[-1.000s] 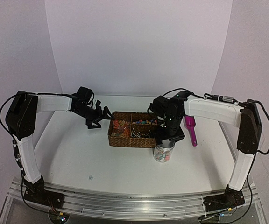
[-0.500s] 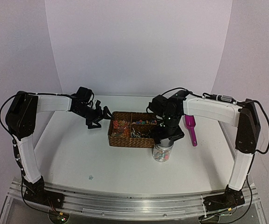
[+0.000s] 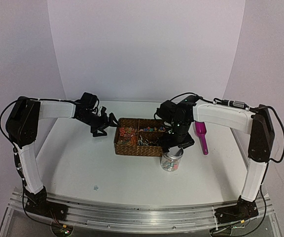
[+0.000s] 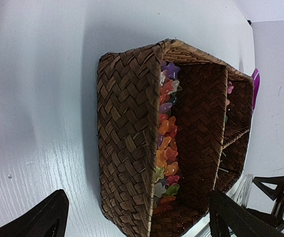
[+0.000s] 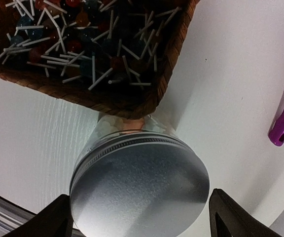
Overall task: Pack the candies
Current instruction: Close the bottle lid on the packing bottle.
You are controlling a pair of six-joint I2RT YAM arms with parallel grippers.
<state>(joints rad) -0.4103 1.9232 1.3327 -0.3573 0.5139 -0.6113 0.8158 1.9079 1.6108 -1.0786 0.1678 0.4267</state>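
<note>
We are holding our left gripper (image 4: 139, 217) spread wide, its dark fingers (image 4: 43, 219) showing at both lower corners. Ahead, a woven brown basket (image 4: 127, 133) is sitting on the white table (image 4: 38, 89). A row of star-shaped sweets (image 4: 165, 143) in orange, red, purple and green is lining its nearest compartment, and a magenta sliver (image 4: 255, 81) is peeking past the far rim.

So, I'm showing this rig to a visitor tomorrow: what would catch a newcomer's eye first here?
Probably the brown woven basket mid-table, its compartments packed with bright star-shaped sweets and white-sticked lollipops. Next, the clear jar with its silver lid, standing at the basket's near right corner directly under the right gripper. Then the magenta scoop lying on the table just right of that arm.
</note>
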